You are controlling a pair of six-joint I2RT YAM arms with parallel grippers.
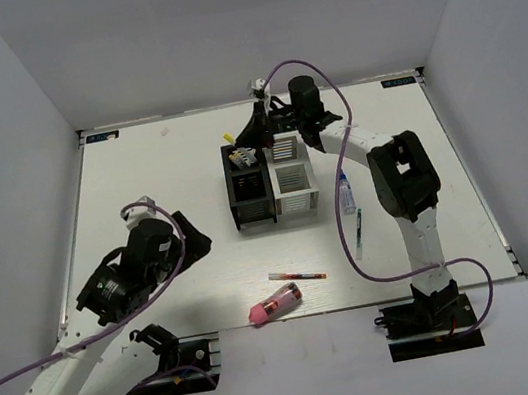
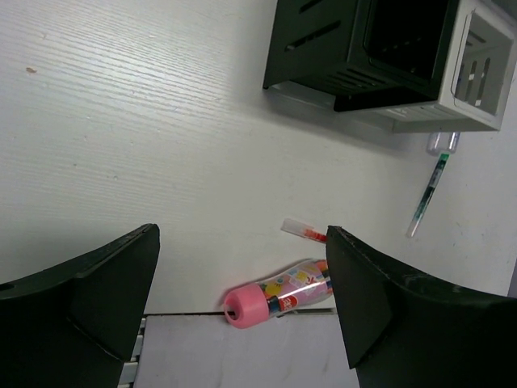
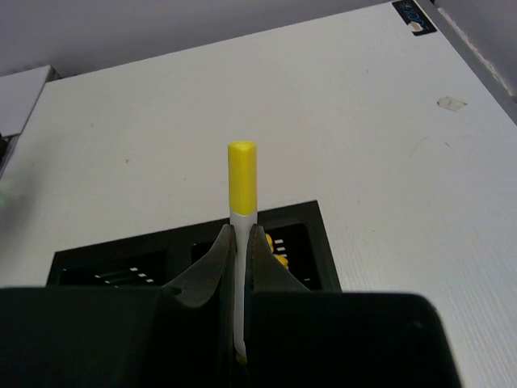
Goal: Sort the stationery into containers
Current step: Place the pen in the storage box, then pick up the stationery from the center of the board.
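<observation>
My right gripper (image 3: pixel 241 234) is shut on a white stick with a yellow tip (image 3: pixel 242 182) and holds it over the far compartment of the black organiser box (image 3: pixel 319 234). More yellow-tipped sticks (image 3: pixel 279 260) lie in that compartment. From above, the right gripper (image 1: pixel 252 137) is over the black box (image 1: pixel 250 200), which is joined to the white box (image 1: pixel 295 190). My left gripper (image 2: pixel 242 236) is open and empty, above bare table, left of and behind the pink-capped cylinder (image 2: pixel 275 295) and the red pen (image 2: pixel 304 233). The green pen (image 2: pixel 428 194) and the blue-capped bottle (image 1: pixel 345 191) lie right of the boxes.
The pink-capped cylinder (image 1: pixel 275 305) lies at the table's near edge, the red pen (image 1: pixel 297 275) just behind it. The green pen (image 1: pixel 358 232) lies near the right arm's upright link (image 1: pixel 404 184). White walls stand on three sides of the table.
</observation>
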